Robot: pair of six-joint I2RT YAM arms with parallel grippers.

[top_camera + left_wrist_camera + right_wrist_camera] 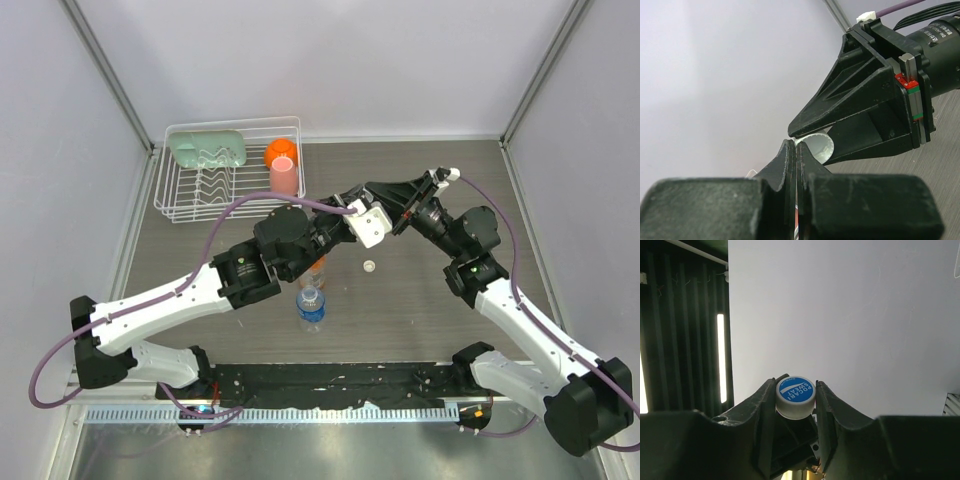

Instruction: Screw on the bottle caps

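Note:
A white bottle cap [795, 396] with a blue printed top sits between my right gripper's [796, 388] fingers, which are shut on its sides. My left gripper [795, 145] is shut too, its tips pinching the same cap's [819, 147] rim from the other side. Both grippers meet in the air above the table [350, 206]. A second small white cap [369, 266] lies on the table. The blue-labelled bottle [311, 308] stands uncapped. The orange bottle [317, 268] is partly hidden under the left arm.
A white wire dish rack [165, 190] stands at the back left, with a green item [207, 148] in it. An orange cup [281, 152] and a pink cup [284, 178] are at the rack's right end. Grey walls enclose the table.

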